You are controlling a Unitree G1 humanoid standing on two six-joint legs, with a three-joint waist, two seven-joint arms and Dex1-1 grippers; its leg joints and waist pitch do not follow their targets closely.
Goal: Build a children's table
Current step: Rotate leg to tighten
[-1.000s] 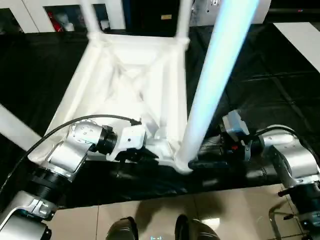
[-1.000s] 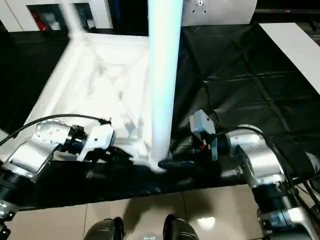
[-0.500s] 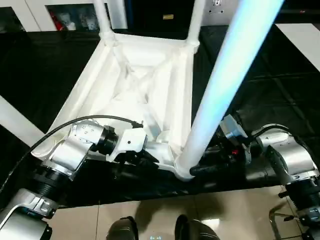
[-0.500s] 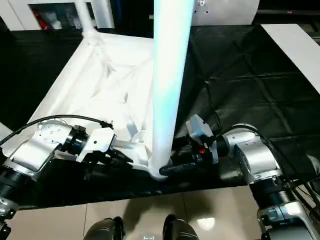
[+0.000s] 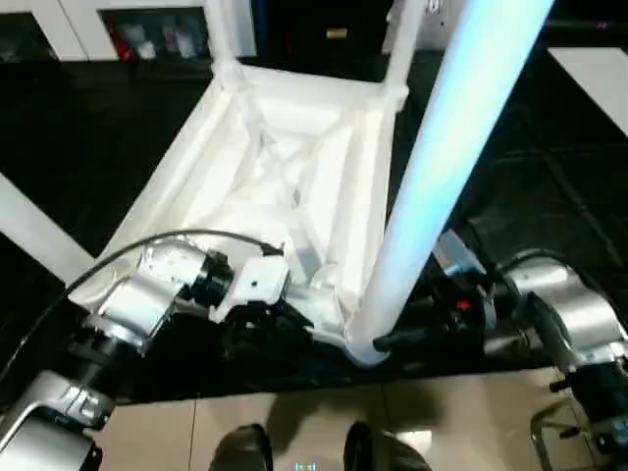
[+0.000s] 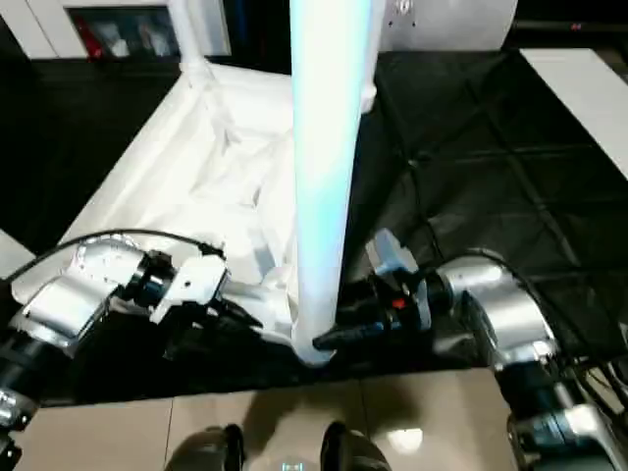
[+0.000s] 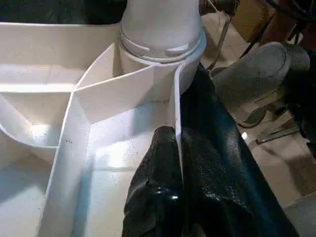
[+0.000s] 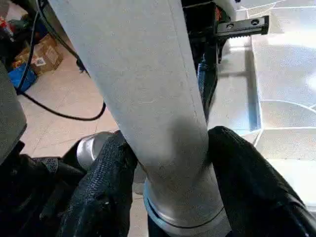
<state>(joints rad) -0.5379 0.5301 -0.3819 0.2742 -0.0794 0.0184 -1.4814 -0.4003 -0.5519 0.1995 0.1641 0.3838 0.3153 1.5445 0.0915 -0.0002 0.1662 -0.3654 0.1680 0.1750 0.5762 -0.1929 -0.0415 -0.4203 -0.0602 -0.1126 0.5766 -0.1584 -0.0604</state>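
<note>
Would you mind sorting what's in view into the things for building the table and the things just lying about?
For the job:
- table top
- near leg
- far legs
- left gripper
- right gripper

Lying about:
- cardboard box
- black cable
- white cabinet

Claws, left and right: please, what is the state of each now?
Left claw: shut on the table top's side wall.
Right claw: closed around the near leg.

This looks like a robot test room or lab rather than a home. A worktop draped in crinkled black sheeting (image 6: pixel 471 147) stands on a glossy beige tiled floor (image 5: pixel 294 422). Loose black cables (image 8: pixel 69 111) trail across that floor beside brown cardboard boxes (image 8: pixel 47 49). A white cabinet with glass doors (image 5: pixel 147 25) lines the back wall.
</note>
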